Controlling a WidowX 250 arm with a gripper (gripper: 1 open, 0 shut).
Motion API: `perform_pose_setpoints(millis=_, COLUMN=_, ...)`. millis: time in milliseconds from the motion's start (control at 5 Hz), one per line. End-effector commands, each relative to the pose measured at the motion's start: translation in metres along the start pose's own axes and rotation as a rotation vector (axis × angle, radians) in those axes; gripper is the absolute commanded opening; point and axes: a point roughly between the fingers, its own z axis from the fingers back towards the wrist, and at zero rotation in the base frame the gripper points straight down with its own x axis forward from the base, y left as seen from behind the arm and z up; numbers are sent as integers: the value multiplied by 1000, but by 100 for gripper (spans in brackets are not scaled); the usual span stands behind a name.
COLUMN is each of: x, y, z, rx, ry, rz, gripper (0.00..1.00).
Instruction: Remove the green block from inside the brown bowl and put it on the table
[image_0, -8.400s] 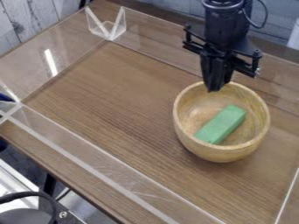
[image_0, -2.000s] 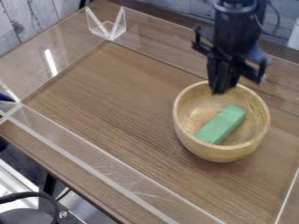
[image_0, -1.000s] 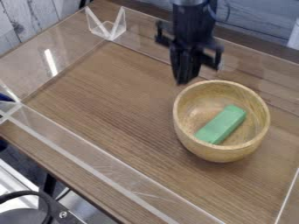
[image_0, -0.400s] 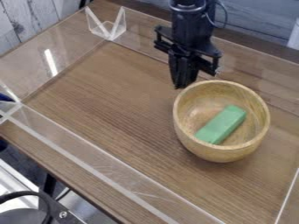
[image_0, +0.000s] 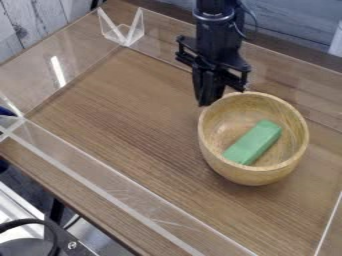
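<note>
- Camera view: one brown bowl (image_0: 210, 158) stands on the one table (image_0: 114, 110).
- One green block (image_0: 253, 143) is in the frame, and it lies inside the bowl, on the bowl's floor, slanting from the lower left towards the upper right of the view.
- One robot arm (image_0: 221, 20) comes in from the top edge, carrying one pincer (image_0: 205, 101).
- One small clear bracket-like piece (image_0: 122, 27) is near the upper left of the table.
- One dark, rounded device (image_0: 30, 240) with a black cable (image_0: 54, 222) is at the lower left corner, beyond the table's edge.
- The pincer is closed, its tips drawn together and pointing down, just beside the bowl's upper left rim. It has hold of nothing that can be seen, and the green block is apart from it.
- Whether the tips touch the bowl's rim cannot be told from this angle.
- The upper part of the arm is cut off by the top edge of the view.
- The dark device is cut off by the left and bottom edges; what it is cannot be made out.
- The clear walls (image_0: 100, 182) along the table are see-through and hard to trace; only their pale edges show.
- The bowl's near wall hides its underside, while most of the block's top is in plain sight.
</note>
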Motion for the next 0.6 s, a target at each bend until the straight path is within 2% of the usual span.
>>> perform_pose_setpoints(millis=0, x=7, y=5, z=6, rx=14, ry=-38, rz=1, gripper=0)
perform_pose_setpoints(millis=400, x=9, y=9, z=-6, rx=16, ry=-15, rz=7, gripper=0)
